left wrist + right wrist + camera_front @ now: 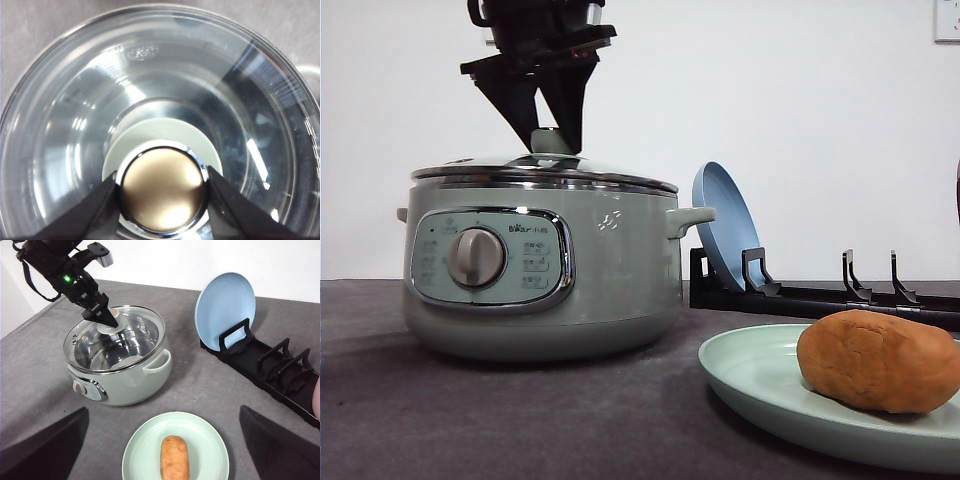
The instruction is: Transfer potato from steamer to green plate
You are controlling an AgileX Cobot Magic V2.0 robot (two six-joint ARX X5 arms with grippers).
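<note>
I see my left tool (552,128) clamped on the steamer (540,270) lid knob (164,189), my right tool's jaws spread wide and empty above the potato (173,457), which lies lengthwise on the green plate (210,440).

Left gripper (549,140) pointing down, jaws clamped; right gripper (160,440) spread wide.

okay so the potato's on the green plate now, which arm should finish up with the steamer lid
Left. Its gripper already straddles the lid knob on the steamer. The right gripper hangs open above the green plate and potato.
</note>
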